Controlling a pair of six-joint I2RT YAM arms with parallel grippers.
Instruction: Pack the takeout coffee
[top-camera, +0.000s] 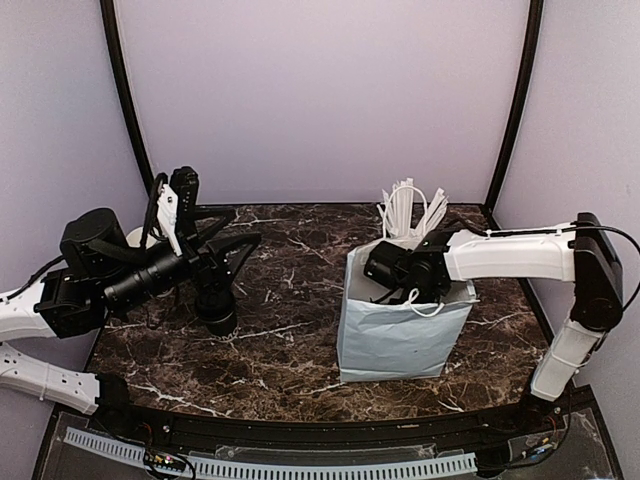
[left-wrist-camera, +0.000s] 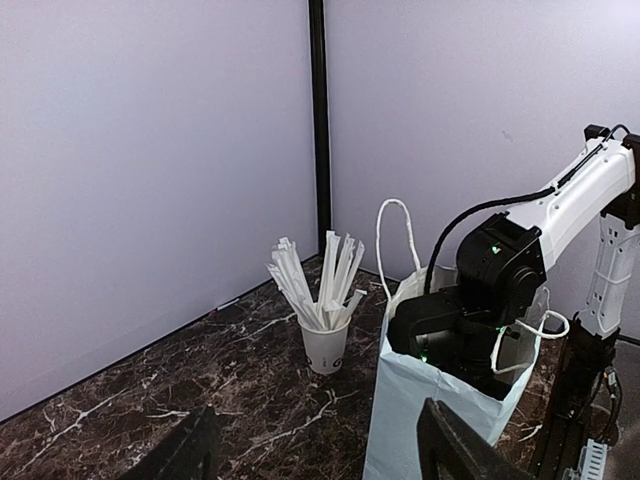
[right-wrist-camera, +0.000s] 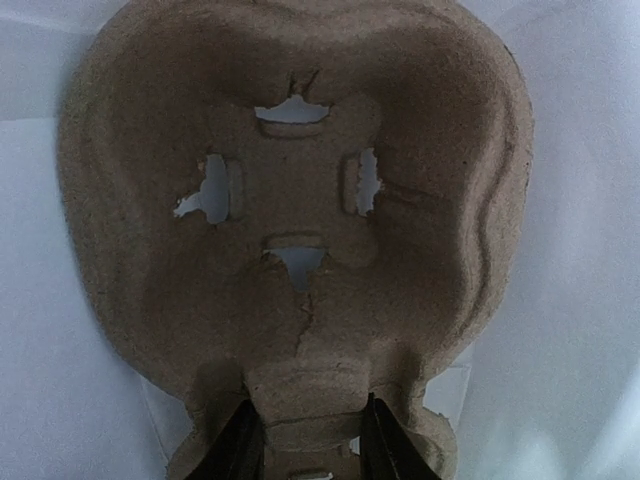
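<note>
The takeout coffee, a dark cup with a black lid, stands on the marble table under my left arm, partly hidden by it. My left gripper hangs above it, open and empty; its fingers frame the bottom of the left wrist view. My right gripper is down inside the white paper bag. In the right wrist view it is opening at the middle tab of a brown pulp cup carrier, which fills the view against the bag's white walls.
A white cup of white sticks stands just behind the bag; it also shows in the left wrist view. The bag has looped string handles. A white object shows behind the left arm. Walls close the back and sides.
</note>
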